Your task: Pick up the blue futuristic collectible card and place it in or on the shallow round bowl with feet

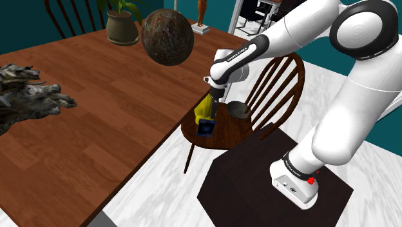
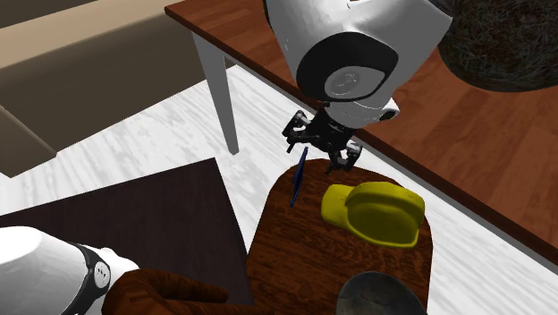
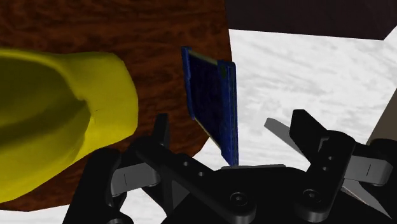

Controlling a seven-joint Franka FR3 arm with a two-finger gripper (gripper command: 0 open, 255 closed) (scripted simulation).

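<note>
Claw (image 3: 219,127) open, pointing down over the rim of the chair seat (image 2: 304,251); the fingers stand wide apart. The blue card (image 3: 213,95) stands on edge between them, slanted. No finger visibly touches it, so not gripped.

- Card: directly under the claw, at the very rim of the seat, white floor just past it.
- Yellow cap-shaped object (image 3: 57,121): just beside one finger, on the seat.
- Dark shallow bowl (image 1: 239,109): same seat, farther from the claw than the yellow object.

Judgement: grasp not yet made; lift and carry to the bowl all remain.

Risks:
1. Card is thin and sits askew to the fingers. If one finger arrives first it may push the card over, and from here it would drop off the seat to the floor.
2. A pinch on a slanted card could let it twist or slip during the lift.
3. The finger next to the yellow object may knock it when closing or descending.
4. The carry may have to pass over the yellow object, and a low pass could clip it.
</note>
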